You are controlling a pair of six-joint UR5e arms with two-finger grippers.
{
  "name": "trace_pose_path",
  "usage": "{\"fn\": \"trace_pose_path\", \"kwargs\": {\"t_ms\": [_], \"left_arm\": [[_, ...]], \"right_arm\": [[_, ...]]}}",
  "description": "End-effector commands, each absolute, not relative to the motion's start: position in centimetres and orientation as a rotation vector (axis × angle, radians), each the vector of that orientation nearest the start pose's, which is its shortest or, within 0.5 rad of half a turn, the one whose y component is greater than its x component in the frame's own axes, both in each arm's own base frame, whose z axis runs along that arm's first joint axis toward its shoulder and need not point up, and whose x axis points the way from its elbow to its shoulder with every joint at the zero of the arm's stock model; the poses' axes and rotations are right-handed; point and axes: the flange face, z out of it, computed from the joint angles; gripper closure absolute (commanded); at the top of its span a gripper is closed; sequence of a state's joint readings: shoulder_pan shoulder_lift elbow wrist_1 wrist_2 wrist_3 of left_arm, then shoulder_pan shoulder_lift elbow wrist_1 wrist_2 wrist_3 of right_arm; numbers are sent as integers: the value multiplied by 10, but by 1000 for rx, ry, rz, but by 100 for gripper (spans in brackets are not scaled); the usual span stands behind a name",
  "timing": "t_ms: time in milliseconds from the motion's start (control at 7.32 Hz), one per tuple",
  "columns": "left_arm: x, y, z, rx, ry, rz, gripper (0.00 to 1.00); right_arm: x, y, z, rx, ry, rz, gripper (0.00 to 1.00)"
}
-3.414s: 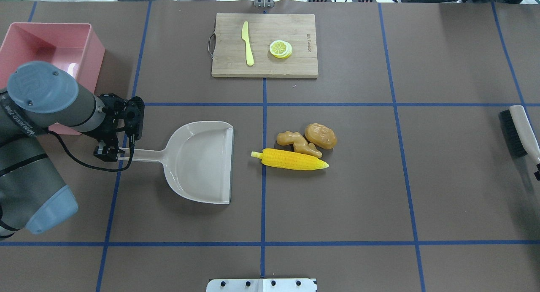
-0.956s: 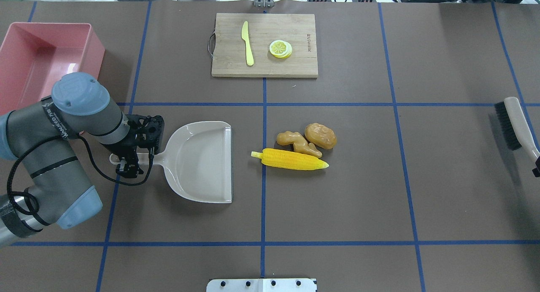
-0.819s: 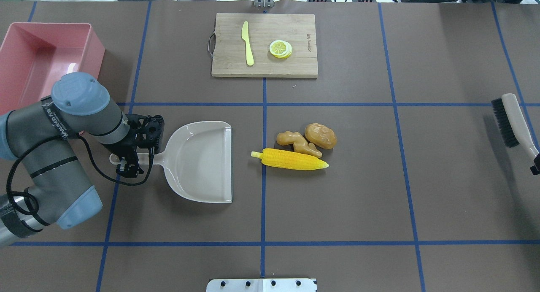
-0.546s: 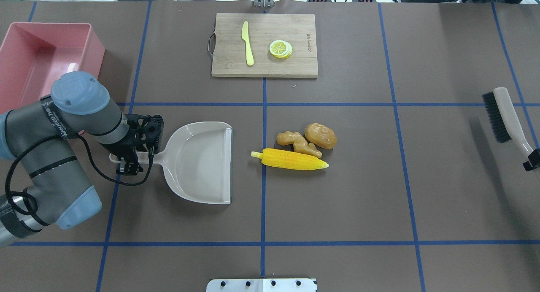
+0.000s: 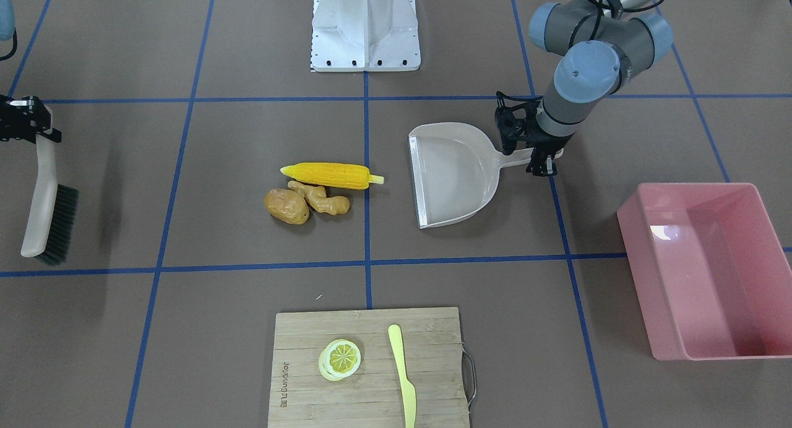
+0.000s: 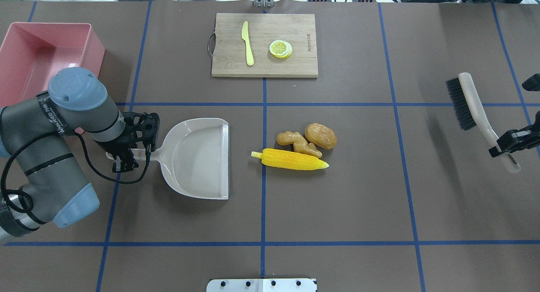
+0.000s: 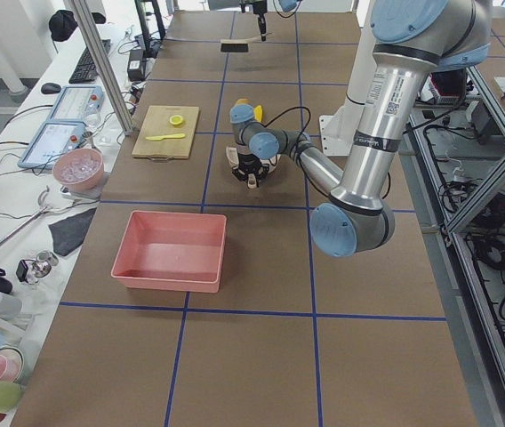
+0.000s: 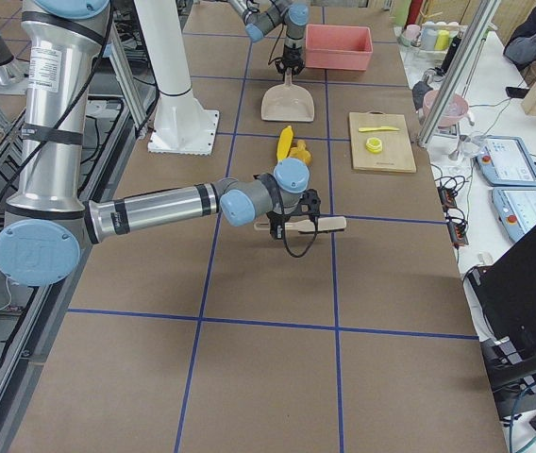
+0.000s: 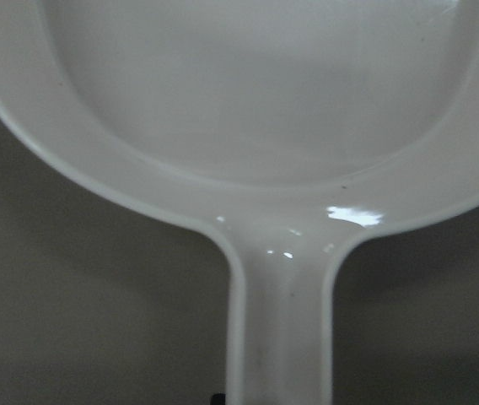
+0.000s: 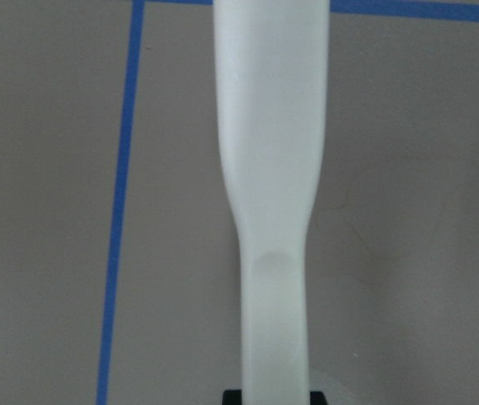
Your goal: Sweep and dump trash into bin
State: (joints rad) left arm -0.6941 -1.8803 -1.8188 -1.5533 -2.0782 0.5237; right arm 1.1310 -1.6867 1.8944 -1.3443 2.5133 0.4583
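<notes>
The yellow corn cob (image 6: 291, 159), the tan ginger root (image 6: 298, 142) and the brown potato (image 6: 320, 136) lie together right of the table's middle. My left gripper (image 6: 122, 157) is shut on the handle of the beige dustpan (image 6: 198, 157), whose open edge faces the trash a short gap away. The pan fills the top of the left wrist view (image 9: 280, 337). My right gripper (image 6: 504, 146) is shut on the handle of a black-bristled brush (image 6: 466, 102), held above the table at the far right. The pink bin (image 6: 96, 51) stands empty at the far left.
A wooden cutting board (image 6: 295, 60) with a yellow knife (image 6: 248, 43) and a lemon slice (image 6: 280, 48) lies at the far centre. The robot's base plate (image 6: 261, 285) is at the near edge. The left arm's elbow (image 6: 63, 203) hangs over the near left.
The right gripper has carried the brush in from the right edge, leftward and farther from the robot. The left gripper has slid along the dustpan handle toward the pan, and the dustpan has shifted slightly left.
</notes>
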Motion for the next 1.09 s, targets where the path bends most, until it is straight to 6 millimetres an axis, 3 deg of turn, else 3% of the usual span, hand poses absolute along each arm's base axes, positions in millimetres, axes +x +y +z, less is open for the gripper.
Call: {"fn": "trace_pose_path", "kwargs": {"t_ms": [0, 273, 410, 683, 956], "left_arm": [[382, -455, 381, 466, 622, 1438, 100], [361, -465, 374, 473, 608, 1403, 100], [361, -464, 364, 414, 596, 1397, 100], [386, -484, 333, 445, 563, 1412, 100], [403, -479, 323, 475, 546, 1472, 100]], "right_arm": [[-167, -442, 496, -46, -1049, -224, 100], [-173, -446, 491, -54, -1043, -201, 100], [-174, -447, 490, -52, -1044, -202, 100], [-186, -454, 478, -32, -1050, -230, 100], [-181, -449, 471, 16, -1046, -263, 100]]}}
